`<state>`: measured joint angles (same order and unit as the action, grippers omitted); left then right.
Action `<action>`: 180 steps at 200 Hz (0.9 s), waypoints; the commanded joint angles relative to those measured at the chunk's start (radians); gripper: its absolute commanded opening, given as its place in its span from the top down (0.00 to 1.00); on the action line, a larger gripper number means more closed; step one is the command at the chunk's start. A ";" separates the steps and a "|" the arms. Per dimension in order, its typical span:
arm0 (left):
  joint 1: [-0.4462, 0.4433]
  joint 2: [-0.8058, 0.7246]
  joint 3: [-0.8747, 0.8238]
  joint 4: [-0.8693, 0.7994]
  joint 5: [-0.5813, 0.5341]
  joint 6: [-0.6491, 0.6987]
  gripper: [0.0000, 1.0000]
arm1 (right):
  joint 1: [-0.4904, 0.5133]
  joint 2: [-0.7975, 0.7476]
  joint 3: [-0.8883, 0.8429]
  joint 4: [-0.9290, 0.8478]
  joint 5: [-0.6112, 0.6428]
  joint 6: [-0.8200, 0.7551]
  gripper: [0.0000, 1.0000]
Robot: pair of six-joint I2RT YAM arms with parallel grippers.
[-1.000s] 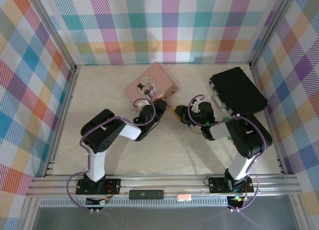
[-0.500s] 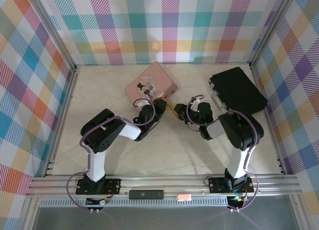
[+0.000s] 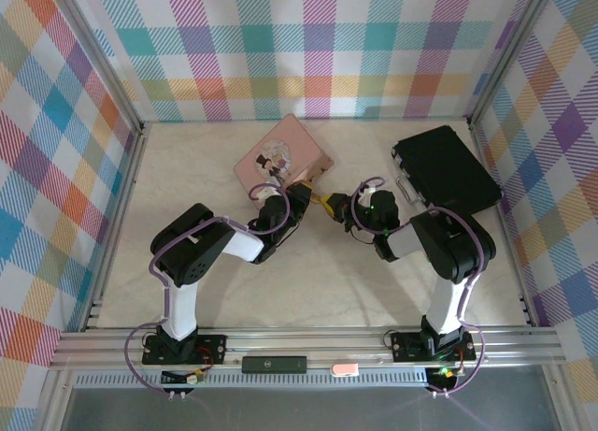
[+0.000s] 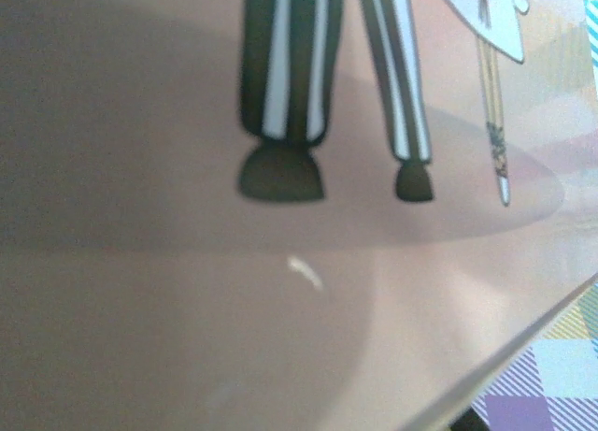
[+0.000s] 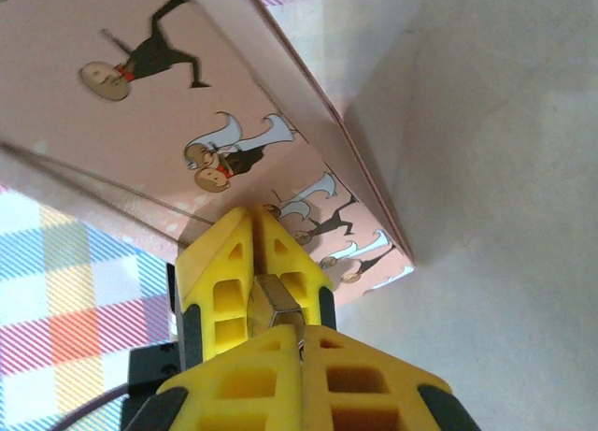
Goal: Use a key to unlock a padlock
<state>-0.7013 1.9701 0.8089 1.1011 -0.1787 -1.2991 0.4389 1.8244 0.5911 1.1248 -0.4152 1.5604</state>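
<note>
Zero gap: right end effector [image 5: 301,336] touches padlock [image 5: 271,305].

Your left gripper [image 3: 308,201], jaws closed, sits at the near right corner of the pink tin [image 3: 301,143]. Your right gripper [image 5: 299,336], also closed, meets it tip to tip there.

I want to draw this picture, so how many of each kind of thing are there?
pink box: 1
black case: 1
robot arms: 2
small metal bit: 1
Total: 5
</note>
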 commanded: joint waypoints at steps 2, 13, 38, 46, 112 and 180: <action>-0.007 0.061 -0.018 0.057 0.104 0.054 1.00 | 0.016 -0.121 0.036 0.004 -0.071 0.250 1.00; -0.007 0.090 -0.035 0.129 0.118 0.079 1.00 | 0.015 -0.140 0.041 0.005 -0.100 0.404 1.00; -0.008 0.162 -0.064 0.237 0.118 0.075 1.00 | 0.016 -0.125 0.038 0.144 -0.120 0.717 1.00; -0.010 0.176 -0.065 0.240 0.116 0.071 1.00 | 0.017 -0.127 0.042 0.155 -0.122 0.768 1.00; -0.020 0.160 -0.059 0.208 0.091 0.111 1.00 | 0.018 -0.071 0.077 0.196 -0.056 0.797 1.00; 0.013 0.017 -0.067 -0.030 0.062 0.124 1.00 | -0.006 -0.075 0.085 -0.124 -0.152 0.245 0.83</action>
<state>-0.6884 2.0289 0.7685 1.2995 -0.1486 -1.2324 0.4248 1.7969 0.6300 0.9871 -0.4900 1.9949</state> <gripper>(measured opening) 0.088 0.142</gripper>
